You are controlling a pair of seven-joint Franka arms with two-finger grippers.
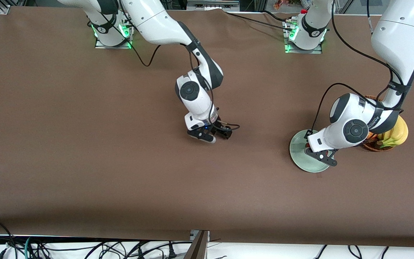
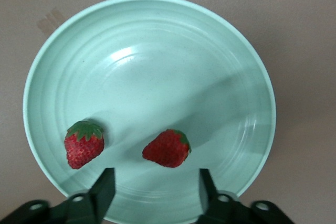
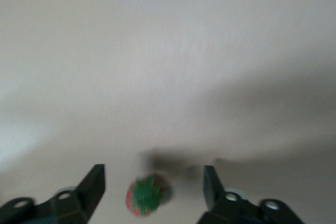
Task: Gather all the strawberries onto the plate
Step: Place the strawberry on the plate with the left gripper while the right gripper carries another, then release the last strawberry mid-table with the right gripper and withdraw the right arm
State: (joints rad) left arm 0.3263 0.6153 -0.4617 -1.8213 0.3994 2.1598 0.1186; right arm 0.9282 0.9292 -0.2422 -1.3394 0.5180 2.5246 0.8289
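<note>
The pale mint-green plate (image 1: 299, 157) lies toward the left arm's end of the table, beside the basket. In the left wrist view the plate (image 2: 157, 61) holds two strawberries, one (image 2: 83, 144) near its rim and one (image 2: 167, 148) nearer its middle. My left gripper (image 1: 321, 157) hangs open and empty over the plate, its jaws (image 2: 155, 182) wide apart. A third strawberry (image 3: 146, 196) lies on the bare table, green top up. My right gripper (image 3: 153, 176) is open, low over the table's middle (image 1: 214, 136), with a finger on each side of that berry, apart from it. The gripper hides that berry in the front view.
A brown wicker basket (image 1: 372, 146) with a yellow banana (image 1: 395, 135) stands beside the plate, partly hidden under the left arm. Brown table covering (image 1: 84, 144) spreads all round. Cables run along the table's edge nearest the front camera.
</note>
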